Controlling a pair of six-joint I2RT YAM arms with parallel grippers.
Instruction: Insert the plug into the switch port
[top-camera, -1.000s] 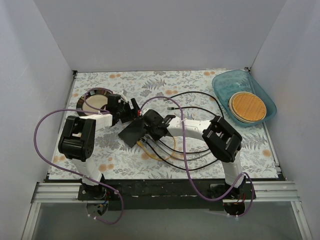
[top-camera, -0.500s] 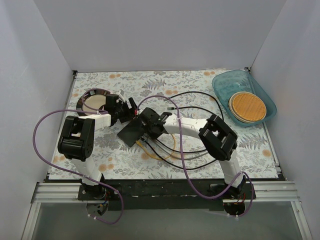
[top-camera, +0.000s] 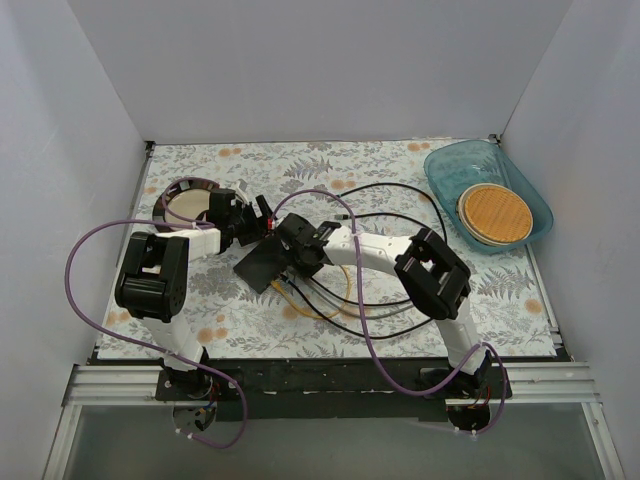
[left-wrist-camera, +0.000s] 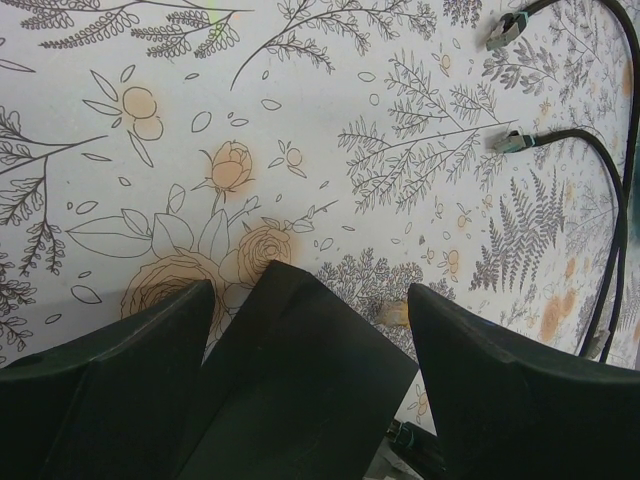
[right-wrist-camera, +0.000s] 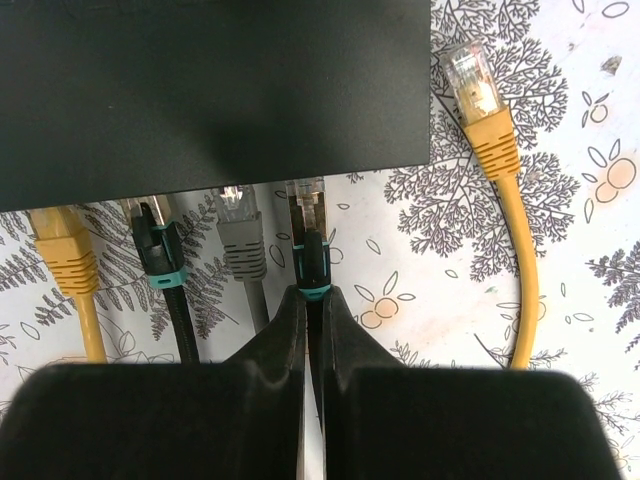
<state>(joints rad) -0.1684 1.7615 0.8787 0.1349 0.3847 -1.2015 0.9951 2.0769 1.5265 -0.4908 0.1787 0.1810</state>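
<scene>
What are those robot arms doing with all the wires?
The right tool pinches a plug by its back end, and the plug's tip sits at the edge of the black switch, beside other plugs lined up there. The left tool is open around a corner of the switch. Whether the plug is in yet is hidden.

We see a loose yellow plug (right-wrist-camera: 470, 85) ahead-right of the right claw (right-wrist-camera: 310, 300); a grey plug (right-wrist-camera: 238, 215) just left; a blue tray (top-camera: 447, 176) well apart.

Matt switch (right-wrist-camera: 200, 90), clear-plastic plug (right-wrist-camera: 307, 196)
</scene>
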